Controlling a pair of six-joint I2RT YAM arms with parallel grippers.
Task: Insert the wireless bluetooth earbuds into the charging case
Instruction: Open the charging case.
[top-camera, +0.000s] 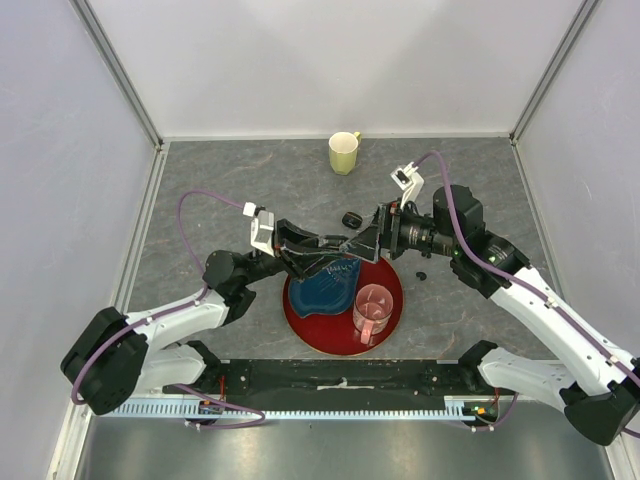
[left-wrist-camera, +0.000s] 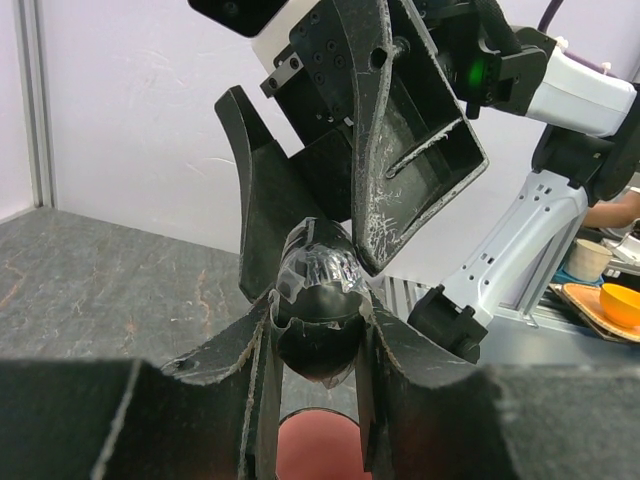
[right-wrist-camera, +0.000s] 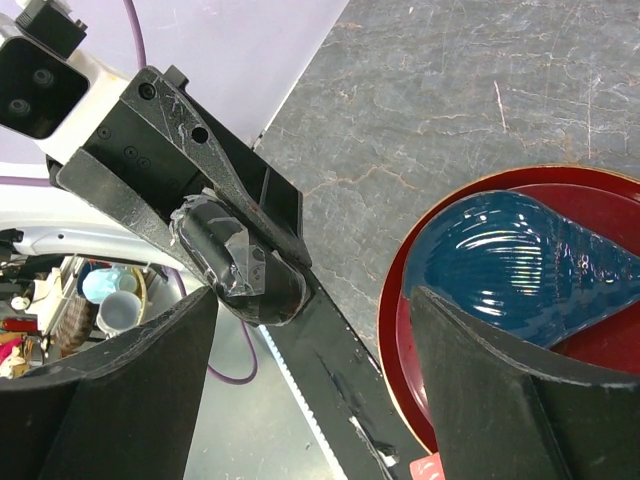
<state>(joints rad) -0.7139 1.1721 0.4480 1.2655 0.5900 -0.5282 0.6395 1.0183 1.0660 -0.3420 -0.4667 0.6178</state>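
My left gripper (top-camera: 322, 248) is shut on a black pebble-like charging case (left-wrist-camera: 318, 325) wrapped in clear tape and holds it above the red plate. The case also shows in the right wrist view (right-wrist-camera: 248, 268), pinched between the left fingers (right-wrist-camera: 215, 175). My right gripper (top-camera: 357, 243) is open, its wide jaws facing the case. In the left wrist view its fingers (left-wrist-camera: 405, 150) stand to either side of the case top. One tiny black earbud (top-camera: 421, 275) lies on the table by the right arm. Other earbuds are not visible.
A second black case (top-camera: 351, 218) lies on the table behind the grippers. A red plate (top-camera: 392, 318) holds a blue leaf-shaped dish (top-camera: 330, 285) and a pink cup (top-camera: 372, 310). A pale yellow mug (top-camera: 344, 152) stands at the back.
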